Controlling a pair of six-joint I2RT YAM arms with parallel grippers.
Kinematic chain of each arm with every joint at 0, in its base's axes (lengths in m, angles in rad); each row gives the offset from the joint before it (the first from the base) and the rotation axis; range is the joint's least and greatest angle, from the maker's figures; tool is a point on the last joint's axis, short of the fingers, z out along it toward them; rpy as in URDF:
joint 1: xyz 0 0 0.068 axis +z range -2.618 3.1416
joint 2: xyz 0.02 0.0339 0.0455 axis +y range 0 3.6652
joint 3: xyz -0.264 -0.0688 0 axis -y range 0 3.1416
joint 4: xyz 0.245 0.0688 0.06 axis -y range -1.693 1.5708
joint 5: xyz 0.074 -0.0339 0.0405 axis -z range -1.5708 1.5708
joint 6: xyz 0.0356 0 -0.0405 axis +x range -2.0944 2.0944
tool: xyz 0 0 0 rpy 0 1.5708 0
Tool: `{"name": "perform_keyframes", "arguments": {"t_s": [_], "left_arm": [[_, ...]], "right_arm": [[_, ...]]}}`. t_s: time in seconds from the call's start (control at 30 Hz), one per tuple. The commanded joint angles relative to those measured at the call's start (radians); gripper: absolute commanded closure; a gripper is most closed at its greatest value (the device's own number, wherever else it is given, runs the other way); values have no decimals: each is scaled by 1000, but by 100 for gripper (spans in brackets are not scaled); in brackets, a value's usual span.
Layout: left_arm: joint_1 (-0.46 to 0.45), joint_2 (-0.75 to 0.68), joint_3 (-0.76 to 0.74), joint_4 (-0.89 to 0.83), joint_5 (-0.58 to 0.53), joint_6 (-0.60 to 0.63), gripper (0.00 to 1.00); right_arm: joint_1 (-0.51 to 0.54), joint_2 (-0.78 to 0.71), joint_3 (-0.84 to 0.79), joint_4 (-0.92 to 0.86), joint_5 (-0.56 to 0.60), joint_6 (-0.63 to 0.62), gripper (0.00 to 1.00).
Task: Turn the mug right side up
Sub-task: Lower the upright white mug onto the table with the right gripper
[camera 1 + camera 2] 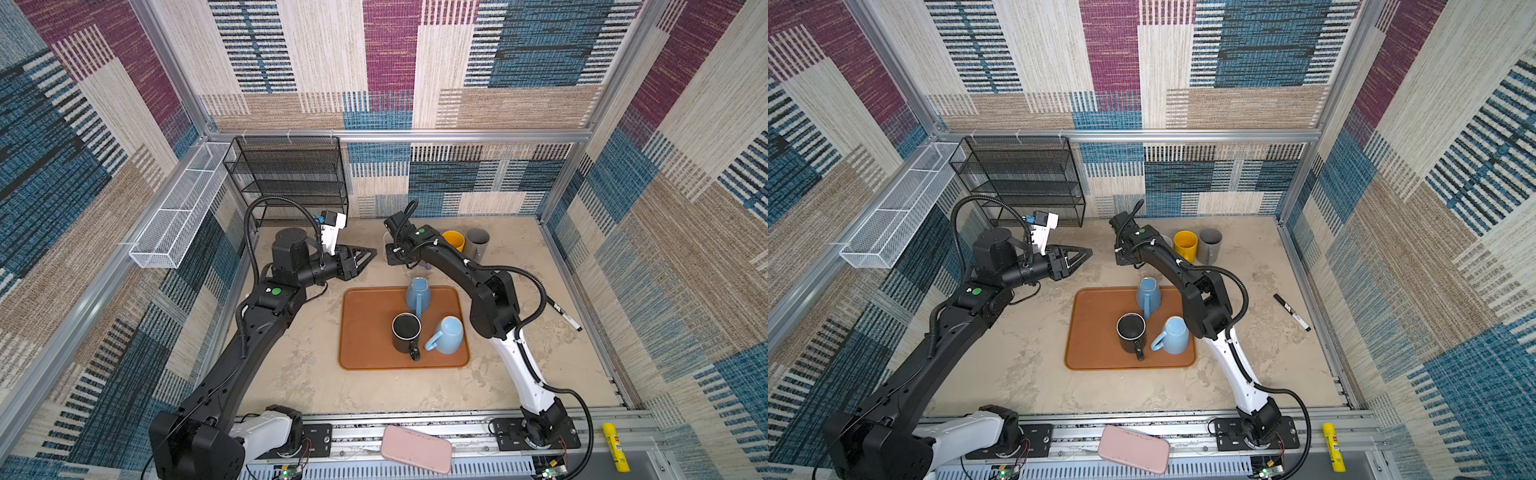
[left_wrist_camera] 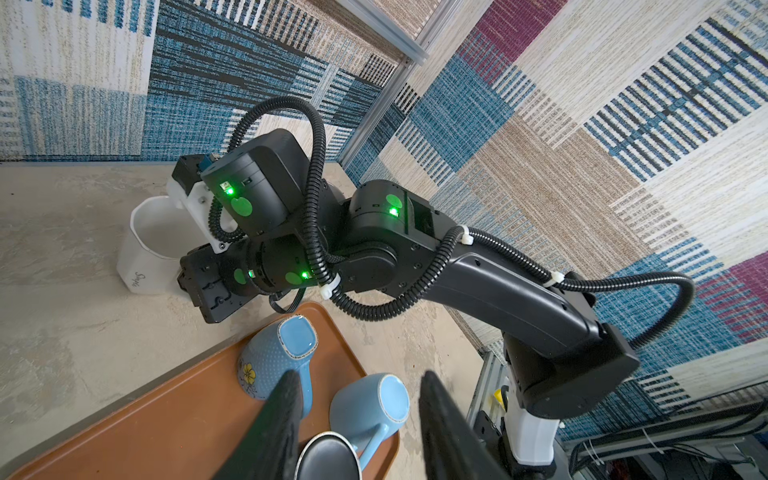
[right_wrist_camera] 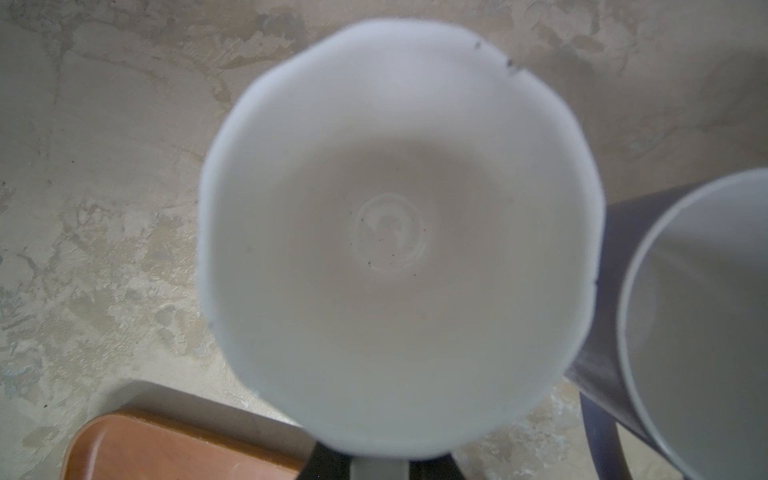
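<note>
Seven mugs show. The white mug (image 2: 145, 245) stands mouth up on the surface (image 1: 299, 365) near its far edge, just beyond the tray (image 1: 365, 332). The right gripper (image 3: 379, 460) is pinched narrow on its handle. Near it stand one purplish mug (image 3: 602, 340), one yellow mug (image 1: 454, 240) and one grey mug (image 1: 477, 243). The single tray carries three: a dotted blue mug (image 1: 417, 296) base up, a plain blue mug (image 1: 448, 336) and a black mug (image 1: 406, 328) mouth up. The left gripper (image 1: 368, 254) hovers part open and empty beyond the tray's far left corner.
</note>
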Motion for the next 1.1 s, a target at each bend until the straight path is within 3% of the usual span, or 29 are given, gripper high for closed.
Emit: {"name": "perform_keyframes", "arguments": {"t_s": [0.0,0.5,1.07], "left_arm": [[0,-8,-4,-2,2,36,56],[0,-17,-9,-11,-4,42,56],[1,-23,-9,-25,-19,50,55]], "right_arm": [[2,6,7,3,-35,-5,81],[1,3,2,11,-56,0,74],[0,-49,-27,24,-18,3,74]]}}
